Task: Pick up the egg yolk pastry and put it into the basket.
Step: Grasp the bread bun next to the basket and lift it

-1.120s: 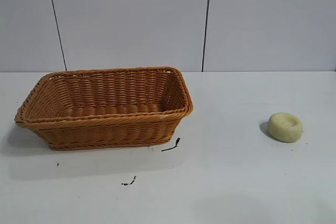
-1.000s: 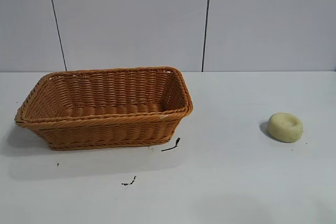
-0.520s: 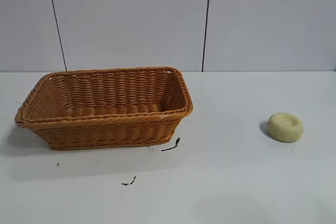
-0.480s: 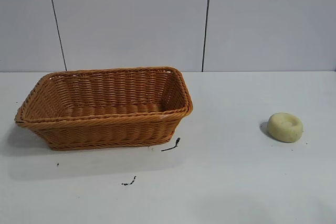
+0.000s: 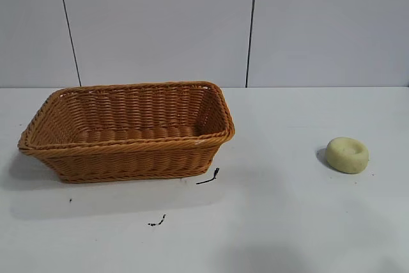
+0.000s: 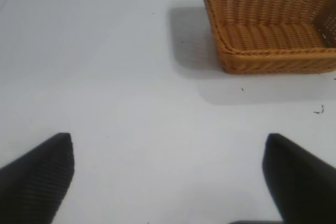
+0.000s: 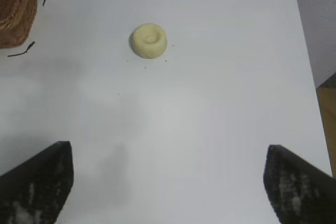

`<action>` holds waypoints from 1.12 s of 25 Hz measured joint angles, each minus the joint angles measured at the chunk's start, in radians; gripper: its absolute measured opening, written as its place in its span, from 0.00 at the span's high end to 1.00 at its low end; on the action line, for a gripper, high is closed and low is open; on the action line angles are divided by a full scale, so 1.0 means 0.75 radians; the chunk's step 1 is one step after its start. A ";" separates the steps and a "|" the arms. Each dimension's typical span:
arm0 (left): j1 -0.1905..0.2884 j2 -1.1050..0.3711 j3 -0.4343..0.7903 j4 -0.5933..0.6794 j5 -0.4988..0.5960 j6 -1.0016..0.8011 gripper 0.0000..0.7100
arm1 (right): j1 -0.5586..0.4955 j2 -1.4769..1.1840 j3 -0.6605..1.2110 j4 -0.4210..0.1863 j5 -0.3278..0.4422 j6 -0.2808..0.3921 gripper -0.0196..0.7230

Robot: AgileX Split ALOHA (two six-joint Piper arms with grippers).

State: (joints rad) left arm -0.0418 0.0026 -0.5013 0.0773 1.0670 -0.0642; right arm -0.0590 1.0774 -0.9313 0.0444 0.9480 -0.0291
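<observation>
1. Look at the desk [image 5: 287, 222]. It is white and flat, and a pale wall [image 5: 160, 23] with two thin dark lines stands behind it.
2. You can see the egg yolk pastry [image 5: 347, 155] on the right side of the desk. It is a small, round, pale yellow thing with a little dip on top. It sits flat on the desk, and nothing touches it.
3. You can see the basket [image 5: 128, 151] on the left side of the desk. It is big, orange-brown and woven, with sides that lean outward. It stands upright with its open side up, and nothing is inside it.
4. The pastry and the basket are well apart, with bare desk between them.
5. A few small dark scraps [image 5: 208, 177] lie on the desk just beside the front right corner of the basket.
6. Your right claw [image 7: 168, 182] hangs above the desk with its two dark fingers [image 7: 37, 182] spread wide apart. It holds nothing. In the right wrist view the pastry [image 7: 149, 40] lies out ahead of it, not touched.
7. Your left claw [image 6: 168, 182] hangs above the bare desk too, with its fingers [image 6: 37, 177] spread wide apart and nothing in them. In the left wrist view the basket [image 6: 273, 61] sits well ahead of it, off to one side.
</observation>
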 joint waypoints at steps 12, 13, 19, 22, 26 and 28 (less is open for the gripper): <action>0.000 0.000 0.000 0.000 0.000 0.000 0.02 | 0.009 0.864 -0.513 -0.001 0.015 0.003 0.06; 0.000 0.000 0.000 0.000 0.000 0.000 0.02 | 0.020 0.908 -0.543 -0.003 0.015 -0.001 0.06; 0.000 0.000 0.000 0.000 0.000 0.000 0.02 | 0.134 1.135 -0.610 -0.001 -0.060 -0.001 0.06; 0.000 0.000 0.000 0.000 0.000 0.000 0.02 | 0.134 1.198 -0.610 -0.007 -0.127 0.008 0.06; 0.000 0.000 0.000 0.000 0.000 0.000 0.02 | 0.134 1.298 -0.612 -0.008 -0.210 0.008 0.06; 0.000 0.000 0.000 0.000 0.000 0.000 0.02 | 0.134 1.353 -0.612 -0.008 -0.236 0.008 0.06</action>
State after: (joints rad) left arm -0.0418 0.0026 -0.5013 0.0773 1.0670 -0.0642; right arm 0.0415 2.0921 -1.3900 0.0384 0.7709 -0.0227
